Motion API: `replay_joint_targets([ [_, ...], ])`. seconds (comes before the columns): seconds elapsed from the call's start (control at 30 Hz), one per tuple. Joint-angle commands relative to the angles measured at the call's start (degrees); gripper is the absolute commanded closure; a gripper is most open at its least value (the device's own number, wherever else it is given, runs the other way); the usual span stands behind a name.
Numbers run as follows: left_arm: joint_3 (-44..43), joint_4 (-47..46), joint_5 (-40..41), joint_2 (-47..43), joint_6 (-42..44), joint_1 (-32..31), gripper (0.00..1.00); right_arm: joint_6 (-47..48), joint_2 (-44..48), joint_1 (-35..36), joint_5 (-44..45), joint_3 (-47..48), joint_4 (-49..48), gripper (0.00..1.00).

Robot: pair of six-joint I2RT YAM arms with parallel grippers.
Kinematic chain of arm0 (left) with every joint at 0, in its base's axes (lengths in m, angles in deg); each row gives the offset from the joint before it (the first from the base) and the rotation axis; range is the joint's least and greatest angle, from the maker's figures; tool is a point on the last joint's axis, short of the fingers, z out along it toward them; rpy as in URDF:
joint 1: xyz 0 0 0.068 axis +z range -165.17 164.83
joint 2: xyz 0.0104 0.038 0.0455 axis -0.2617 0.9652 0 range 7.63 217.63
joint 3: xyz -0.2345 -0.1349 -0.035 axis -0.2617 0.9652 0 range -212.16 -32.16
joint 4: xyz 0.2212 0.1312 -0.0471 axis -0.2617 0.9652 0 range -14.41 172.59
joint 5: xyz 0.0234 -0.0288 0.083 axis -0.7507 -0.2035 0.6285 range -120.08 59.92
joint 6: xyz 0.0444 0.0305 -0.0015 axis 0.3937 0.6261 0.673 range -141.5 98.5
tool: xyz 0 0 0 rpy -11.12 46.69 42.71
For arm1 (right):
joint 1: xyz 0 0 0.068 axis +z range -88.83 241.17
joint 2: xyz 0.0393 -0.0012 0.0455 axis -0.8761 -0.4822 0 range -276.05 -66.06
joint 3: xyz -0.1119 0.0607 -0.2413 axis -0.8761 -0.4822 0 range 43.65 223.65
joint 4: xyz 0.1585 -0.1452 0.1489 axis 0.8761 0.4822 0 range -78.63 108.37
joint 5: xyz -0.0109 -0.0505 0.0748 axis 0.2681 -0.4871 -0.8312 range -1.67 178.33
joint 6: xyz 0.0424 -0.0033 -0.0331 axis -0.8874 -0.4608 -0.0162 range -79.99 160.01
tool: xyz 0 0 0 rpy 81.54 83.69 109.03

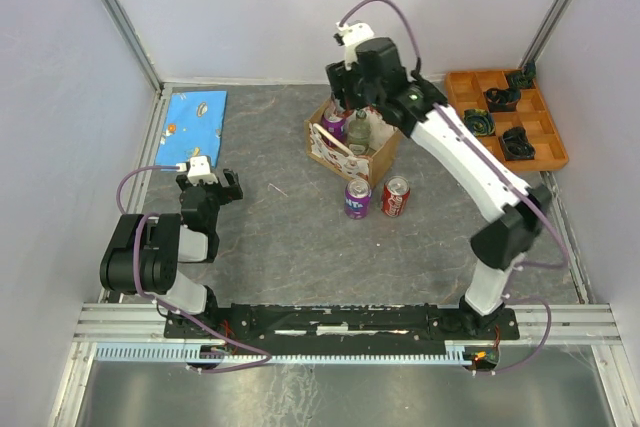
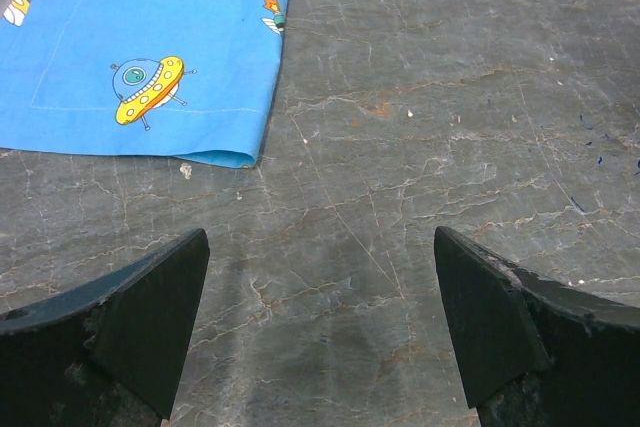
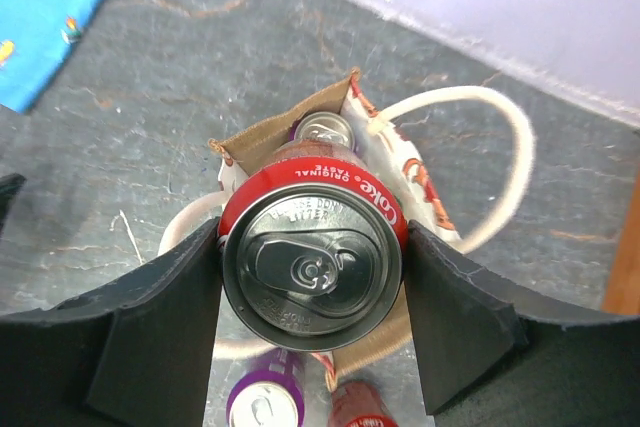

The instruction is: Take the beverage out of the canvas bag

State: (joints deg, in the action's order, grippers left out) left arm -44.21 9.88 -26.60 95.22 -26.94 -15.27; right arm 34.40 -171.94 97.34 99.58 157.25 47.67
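The grey, veined, stone-look table (image 1: 300, 247) carries everything. On its far left corner lies a flat blue cloth printed with cartoon spaceships (image 1: 196, 119), thin and soft.

The small boxy tan canvas bag (image 1: 332, 150) stands mid-table, mouth open. It has stiff cream rope handles and a whitish panel with red marks.

The right pincer (image 3: 313, 287) hangs over the bag's mouth. Its two dark padded fingers are clamped on either side of a red Coke can with a silver pull-tab top (image 3: 312, 247), which is upright. Whether the can's base has cleared the rim cannot be seen.

The left pincer (image 2: 320, 277) hovers spread wide over bare table, gripping nothing.

Just beside the bag, on its near side, a purple can (image 1: 357, 197) and another red can (image 1: 397, 197) stand on the table. Another silver-topped can (image 3: 325, 130) sits inside the bag.

By my reading, the drink is gripped and is mid-lift. It has yet to be carried clear and set down. Smooth, rigid metal against the pads should hold well.
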Motion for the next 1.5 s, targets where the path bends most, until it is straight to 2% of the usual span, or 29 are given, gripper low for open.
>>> replay_joint_targets([
  [0.0, -1.2, -2.0, 1.1, -0.6, 3.7, -0.1, 0.01, 1.8, 12.0, 1.1, 3.0, -7.1, -9.9, 1.0],
  [0.13, -1.3, -2.0, 1.0, -0.6, 3.7, -0.1, 0.01, 2.3, 21.1, 1.9, 6.4, -17.7, -12.7, 1.0],
  [0.23, -1.2, -2.0, 1.0, -0.6, 3.7, -0.1, 0.01, 0.8, 26.8, 2.3, 10.1, -23.8, -10.3, 1.0],
  [0.47, -1.3, -2.0, 1.0, -0.6, 3.7, -0.2, 0.01, -5.9, 40.7, 4.4, 12.7, -43.1, -6.4, 1.0],
  [0.57, -1.3, -2.0, 1.1, -0.6, 3.8, -0.2, 0.01, -9.5, 45.3, 5.6, 14.6, -48.2, -5.0, 1.0],
  [0.83, -1.3, -2.0, 1.0, -0.5, 3.8, -0.2, 0.01, -14.9, 48.9, 8.5, 15.6, -55.9, 0.4, 1.0],
  [1.13, -1.3, -1.8, 1.1, -0.7, 3.8, -0.1, 0.01, -17.8, 48.1, 11.8, 13.2, -65.3, -3.3, 1.0],
  [1.3, -1.3, -1.8, 1.0, -0.6, 3.7, -0.2, 0.01, -18.7, 49.1, 13.5, 14.9, -65.4, -3.1, 1.0],
  [1.47, -1.3, -1.9, 1.0, -0.6, 3.7, -0.2, 0.01, -17.5, 50.8, 14.3, 19.5, -61.3, -0.4, 1.0],
])
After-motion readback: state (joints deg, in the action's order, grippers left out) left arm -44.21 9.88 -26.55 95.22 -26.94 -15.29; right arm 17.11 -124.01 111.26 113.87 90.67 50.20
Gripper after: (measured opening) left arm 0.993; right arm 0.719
